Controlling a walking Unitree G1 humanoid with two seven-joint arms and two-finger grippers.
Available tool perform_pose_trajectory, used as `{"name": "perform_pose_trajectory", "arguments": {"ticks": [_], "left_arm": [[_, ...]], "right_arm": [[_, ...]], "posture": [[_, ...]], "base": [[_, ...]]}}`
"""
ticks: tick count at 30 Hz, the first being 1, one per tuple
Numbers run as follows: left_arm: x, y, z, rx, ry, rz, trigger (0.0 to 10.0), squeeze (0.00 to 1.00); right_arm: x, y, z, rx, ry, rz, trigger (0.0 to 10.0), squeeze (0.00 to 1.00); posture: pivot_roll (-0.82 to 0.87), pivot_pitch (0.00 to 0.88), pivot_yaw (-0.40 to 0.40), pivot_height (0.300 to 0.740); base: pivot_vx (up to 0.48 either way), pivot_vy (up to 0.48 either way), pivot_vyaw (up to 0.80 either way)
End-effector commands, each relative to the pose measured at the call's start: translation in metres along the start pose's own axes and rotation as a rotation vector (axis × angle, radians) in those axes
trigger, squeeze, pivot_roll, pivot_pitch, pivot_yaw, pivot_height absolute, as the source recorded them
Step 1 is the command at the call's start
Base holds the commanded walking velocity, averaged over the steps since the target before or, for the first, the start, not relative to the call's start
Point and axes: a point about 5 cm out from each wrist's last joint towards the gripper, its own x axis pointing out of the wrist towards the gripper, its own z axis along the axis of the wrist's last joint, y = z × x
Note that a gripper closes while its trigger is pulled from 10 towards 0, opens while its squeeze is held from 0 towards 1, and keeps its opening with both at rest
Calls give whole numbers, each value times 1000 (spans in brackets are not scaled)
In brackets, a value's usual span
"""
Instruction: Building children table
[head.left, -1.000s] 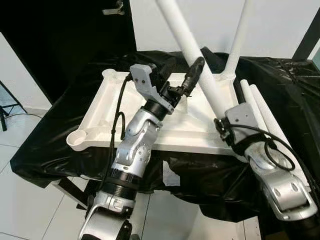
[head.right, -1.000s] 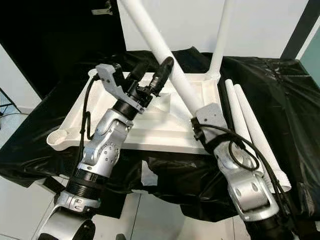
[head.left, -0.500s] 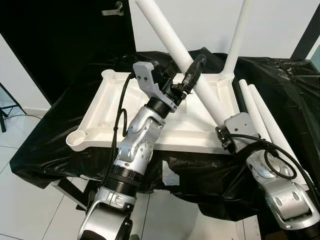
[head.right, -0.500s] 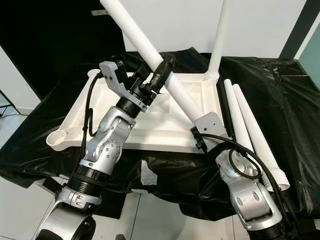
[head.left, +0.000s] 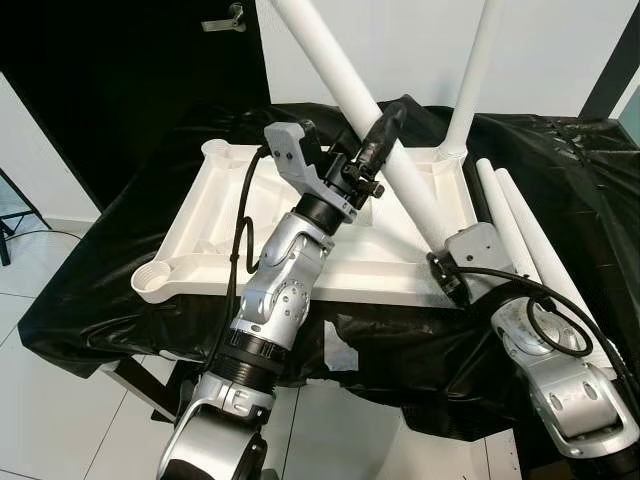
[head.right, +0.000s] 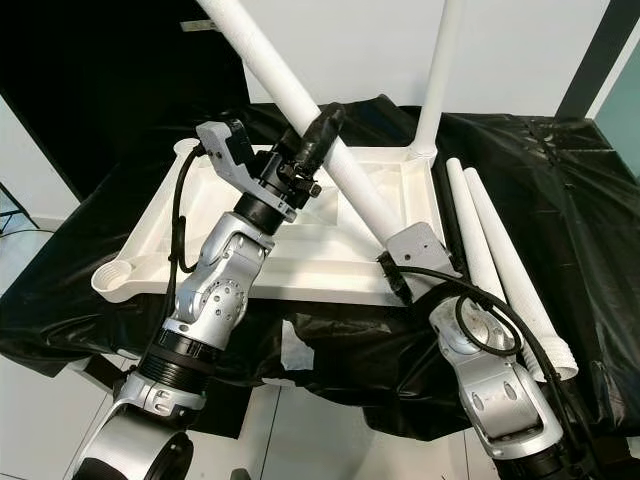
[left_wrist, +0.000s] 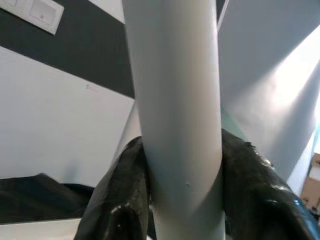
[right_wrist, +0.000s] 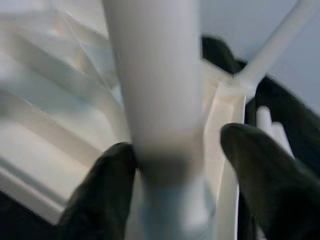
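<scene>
Two grippers work on one long white table leg (head.left: 345, 75) that leans from the near right up to the far left over the upturned white tabletop (head.left: 215, 235).

At the left we see the tabletop, a moulded plastic tray shape with raised rims, inner ribs and round sockets at the corners; one open socket (head.left: 155, 277) sits at its near left corner. It rests on a surface draped with black plastic sheet (head.left: 80, 290), which is glossy and wrinkled.

In the middle, our left gripper (head.left: 378, 135) is clenched on the leaning leg about half way along; in the left wrist view the black fingers (left_wrist: 125, 192) press on both sides of the tube. The leg is a smooth, round, matte tube. We judge it is light and stiff, but slippery, so a firm hold on both sides is needed, and a hold near the low end gives better control for the socket.

Further right, our right gripper (right_wrist: 177, 165) is at the low end of the same leg, near the near right edge of the tabletop. Its fingers (right_wrist: 102, 192) stand on both sides of the tube, but we cannot tell whether they really press it, because this view is blurred.

At the far right corner one upright leg (head.left: 478, 70) stands already in its socket. Two spare legs (head.left: 525, 235) lie side by side on the black sheet, just right of the tabletop.
</scene>
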Motion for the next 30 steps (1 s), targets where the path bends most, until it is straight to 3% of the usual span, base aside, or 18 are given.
{"name": "perform_pose_trajectory", "arguments": {"ticks": [1, 3, 4, 6, 14, 16, 21, 28, 29, 30], "left_arm": [[-4, -14, -4, 39, 26, -306, 0, 0], [-4, -14, -4, 40, 28, -304, 0, 0], [-4, -14, -4, 40, 28, -304, 0, 0], [-4, -14, -4, 39, 28, -304, 0, 0], [-4, -15, -4, 39, 27, -306, 0, 0], [-4, -16, -6, 34, 29, -310, 0, 0], [-4, -20, -8, 33, 35, -327, 0, 0], [-5, -19, -7, 42, 32, -317, 0, 0], [-6, -19, -7, 43, 32, -315, 0, 0], [-6, -18, -7, 44, 32, -313, 0, 0]], "right_arm": [[0, -3, 9, -1, -32, -12, 10000, 1000], [0, -3, 9, -2, -33, -15, 10000, 1000], [0, -3, 10, -2, -36, -16, 10000, 43], [0, -3, 12, 0, -39, -16, 10000, 0], [1, -2, 11, 59, -19, -9, 10000, 0], [11, 2, 4, 89, 4, 9, 10000, 0], [24, 9, 6, 63, -11, 59, 10000, 0], [34, 13, 6, 90, -11, 108, 10000, 0], [35, 15, 6, 101, -10, 122, 4902, 0], [35, 16, 6, 106, -7, 133, 1373, 0]], "posture": [[-187, 0, 26, 740], [-187, 0, 26, 740], [-187, 0, 28, 740], [-188, 0, 28, 740], [-192, 0, 30, 740], [-193, 0, 34, 740], [-185, 0, 29, 740], [-163, 0, 15, 740], [-163, 0, 15, 740], [-159, 0, 14, 740]], "base": [[0, 0, 0], [0, 0, 0], [0, 0, 0], [0, 0, 0], [0, 0, 0], [0, 0, 0], [0, 0, 0], [0, 0, 0], [0, 0, 0], [0, 0, 0]]}}
